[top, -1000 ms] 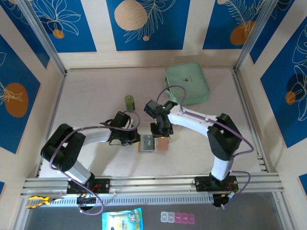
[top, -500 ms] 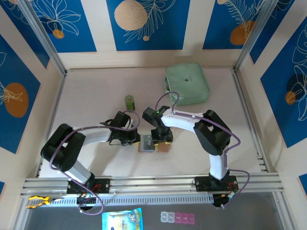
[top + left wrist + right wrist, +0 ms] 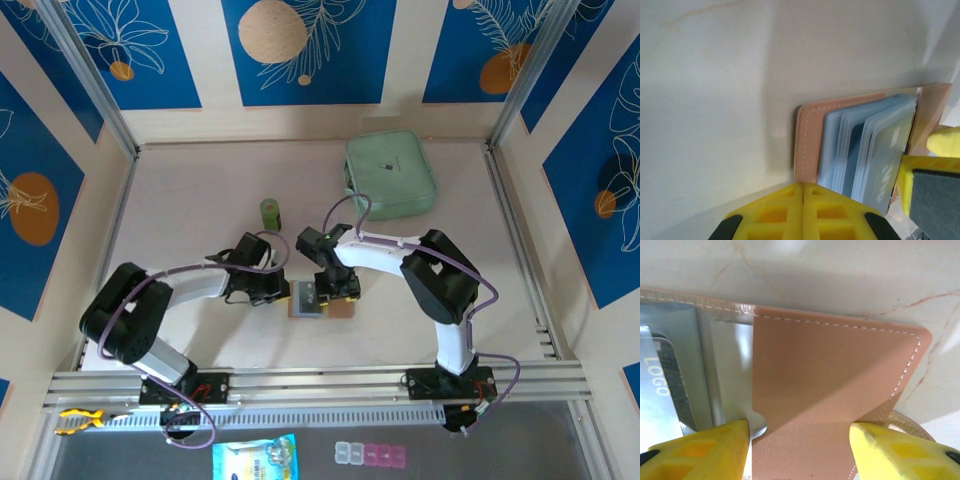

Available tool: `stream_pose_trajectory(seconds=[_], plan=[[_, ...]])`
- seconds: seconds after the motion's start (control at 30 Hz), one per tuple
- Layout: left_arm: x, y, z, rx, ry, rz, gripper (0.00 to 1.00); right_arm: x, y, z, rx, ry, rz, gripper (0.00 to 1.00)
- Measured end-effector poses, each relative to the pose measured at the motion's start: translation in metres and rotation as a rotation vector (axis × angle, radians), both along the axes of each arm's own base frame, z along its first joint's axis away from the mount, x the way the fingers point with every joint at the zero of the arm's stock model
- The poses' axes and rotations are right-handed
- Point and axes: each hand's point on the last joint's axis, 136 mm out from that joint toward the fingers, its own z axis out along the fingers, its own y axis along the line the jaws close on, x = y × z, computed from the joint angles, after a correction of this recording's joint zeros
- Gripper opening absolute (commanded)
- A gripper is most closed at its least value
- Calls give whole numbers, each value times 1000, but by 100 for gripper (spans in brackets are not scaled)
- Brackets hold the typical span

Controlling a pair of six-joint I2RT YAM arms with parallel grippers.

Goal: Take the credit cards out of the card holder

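Tan-pink leather bifold card holder (image 3: pixel 807 140): open on worktop (image 3: pixel 715 75).
Left tool (image 3: pixel 802 192): closed, apparently pinning its edge.
Right tool (image 3: pixel 799 440): open, straddling flap (image 3: pixel 835 370).

Lying on table (image 3: pixel 200 200): 1 card holder (image 3: pixel 830 390), 1 mint zip pouch (image 3: pixel 390 175), 1 green cyl. (image 3: pixel 270 212); cards (image 3: pixel 660 390) inside, no. unclear.

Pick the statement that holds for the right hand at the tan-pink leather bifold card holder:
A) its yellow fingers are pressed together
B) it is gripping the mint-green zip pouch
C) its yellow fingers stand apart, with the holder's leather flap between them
C: in the right wrist view, the right hand has its yellow fingers well apart, and the flap of the tan-pink leather bifold card holder lies between them.
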Motion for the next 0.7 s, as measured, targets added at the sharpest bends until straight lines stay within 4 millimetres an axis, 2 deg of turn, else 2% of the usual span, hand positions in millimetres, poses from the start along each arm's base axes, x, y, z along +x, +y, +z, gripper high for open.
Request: stream_pose_trajectory(seconds=[0.27,0.5,0.7], plan=[[-5,-3,10,-25,0,-7,0,0,0,2,16,-15,2,54],[-17,-6,-7,-34,53,-21,0,1,1,3,20,-17,2,51],[-18,-5,-8,-33,56,-23,0,0,1,6,36,-27,1,51]])
